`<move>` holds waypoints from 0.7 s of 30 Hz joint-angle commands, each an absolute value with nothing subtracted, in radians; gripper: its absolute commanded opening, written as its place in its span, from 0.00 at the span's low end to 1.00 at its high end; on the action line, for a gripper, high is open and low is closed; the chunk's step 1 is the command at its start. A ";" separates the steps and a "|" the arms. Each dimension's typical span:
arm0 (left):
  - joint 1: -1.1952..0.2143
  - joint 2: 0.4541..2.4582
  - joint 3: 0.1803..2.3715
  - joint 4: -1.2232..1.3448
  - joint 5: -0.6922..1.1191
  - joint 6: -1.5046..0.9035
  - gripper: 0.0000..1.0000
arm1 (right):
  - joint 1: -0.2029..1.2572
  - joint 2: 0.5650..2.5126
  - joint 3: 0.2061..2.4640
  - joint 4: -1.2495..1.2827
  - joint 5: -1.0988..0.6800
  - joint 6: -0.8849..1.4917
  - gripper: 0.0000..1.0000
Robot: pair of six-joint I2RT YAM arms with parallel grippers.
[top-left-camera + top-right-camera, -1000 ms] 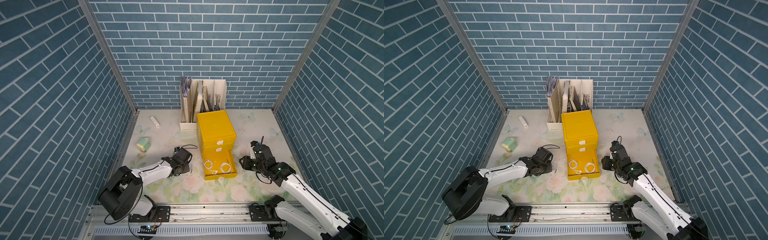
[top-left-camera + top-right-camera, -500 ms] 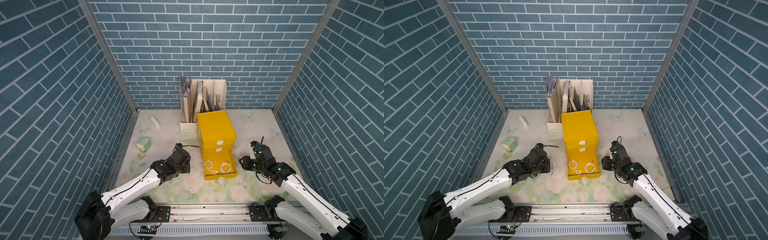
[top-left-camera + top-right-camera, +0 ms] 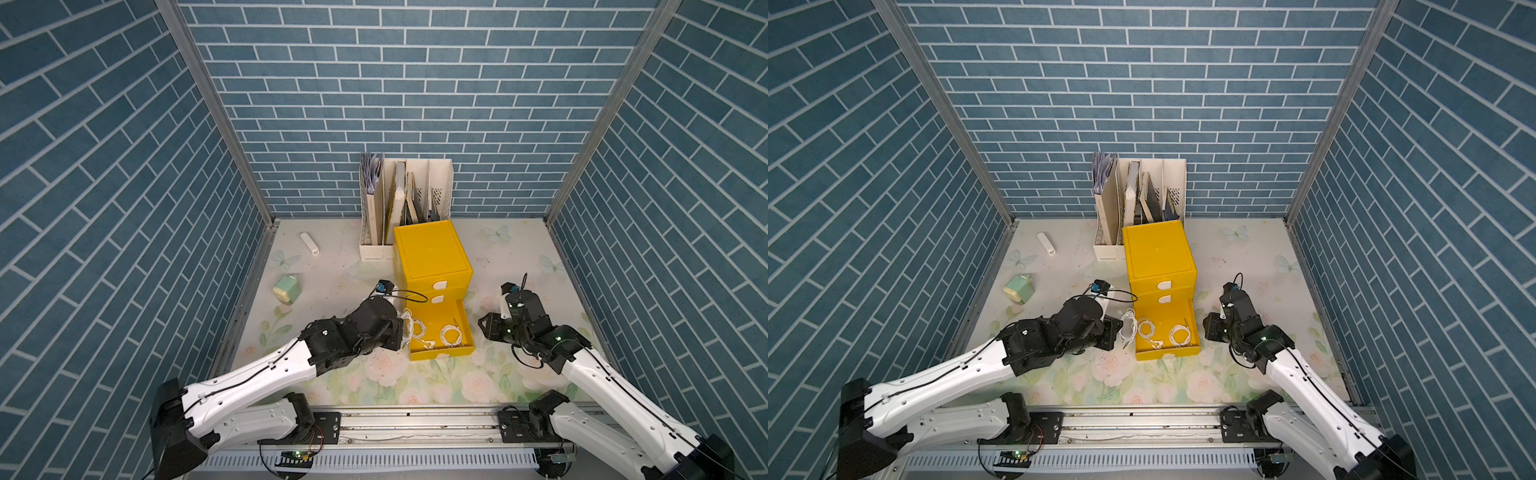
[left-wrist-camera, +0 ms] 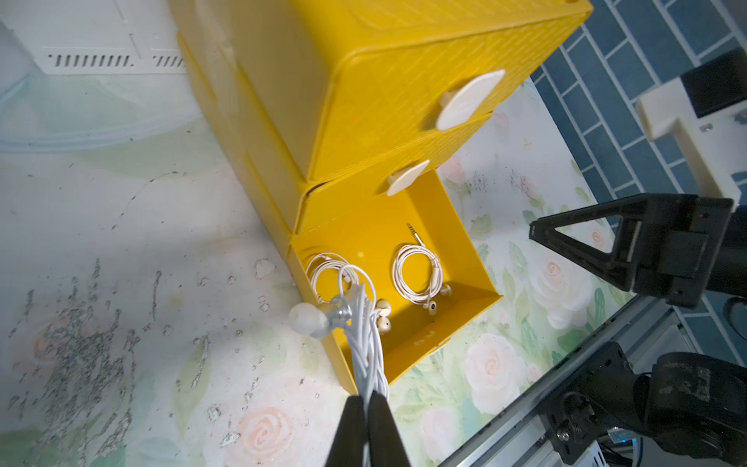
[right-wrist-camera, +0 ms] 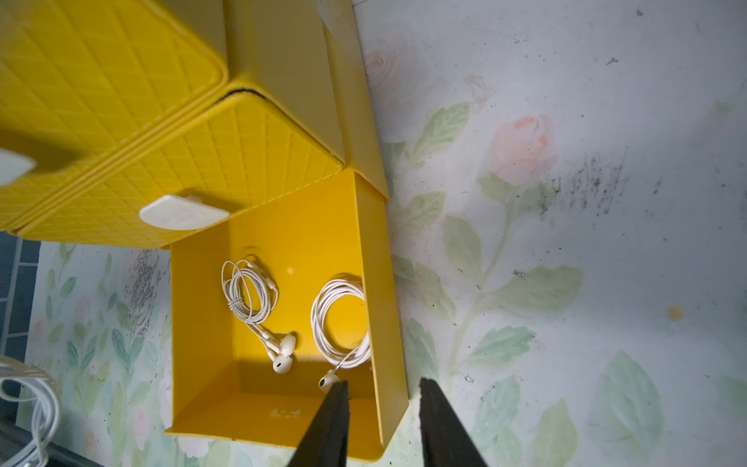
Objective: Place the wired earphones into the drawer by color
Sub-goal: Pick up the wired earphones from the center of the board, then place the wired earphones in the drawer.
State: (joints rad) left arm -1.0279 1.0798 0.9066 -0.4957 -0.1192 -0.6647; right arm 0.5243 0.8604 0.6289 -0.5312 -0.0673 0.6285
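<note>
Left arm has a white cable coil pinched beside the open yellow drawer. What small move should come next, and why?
Probably shift the left gripper sideways over the open bottom drawer of the yellow plastic cabinet: its shut jaws hold the white coiled wired earphones at the drawer's side wall, not yet inside.

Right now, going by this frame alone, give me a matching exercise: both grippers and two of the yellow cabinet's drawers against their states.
Things:
1. left gripper
2. right gripper
3. bottom drawer
4. top drawer

States:
A. closed
B. pulled out, two coiled white earphones inside
C. shut on dangling white earphones
D. open, nothing between the jaws

Pairs: 1-C, 2-D, 3-B, 4-A
</note>
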 commanded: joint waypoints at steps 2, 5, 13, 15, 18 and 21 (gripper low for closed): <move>-1.061 1.143 0.948 -0.482 -0.142 -0.631 0.09 | 0.521 0.838 0.623 -0.538 -0.064 0.617 0.33; -1.069 1.208 0.974 -0.457 -0.142 -0.620 0.08 | 0.521 0.838 0.621 -0.540 -0.062 0.615 0.33; -1.084 1.340 1.007 -0.395 -0.144 -0.613 0.08 | 0.521 0.836 0.618 -0.552 -0.052 0.609 0.33; -1.089 1.360 1.005 -0.384 -0.149 -0.618 0.08 | 0.521 0.835 0.614 -0.554 -0.050 0.607 0.33; -1.097 1.391 0.999 -0.369 -0.162 -0.629 0.08 | 0.521 0.833 0.610 -0.554 -0.047 0.607 0.33; -1.103 1.420 0.990 -0.346 -0.180 -0.643 0.09 | 0.521 0.831 0.608 -0.553 -0.046 0.607 0.33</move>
State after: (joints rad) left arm -1.0920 1.4017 0.9852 -0.3794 -0.1467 -0.6357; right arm 0.5243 0.8471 0.6189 -0.5396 -0.0608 0.6281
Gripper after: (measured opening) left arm 0.088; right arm 0.331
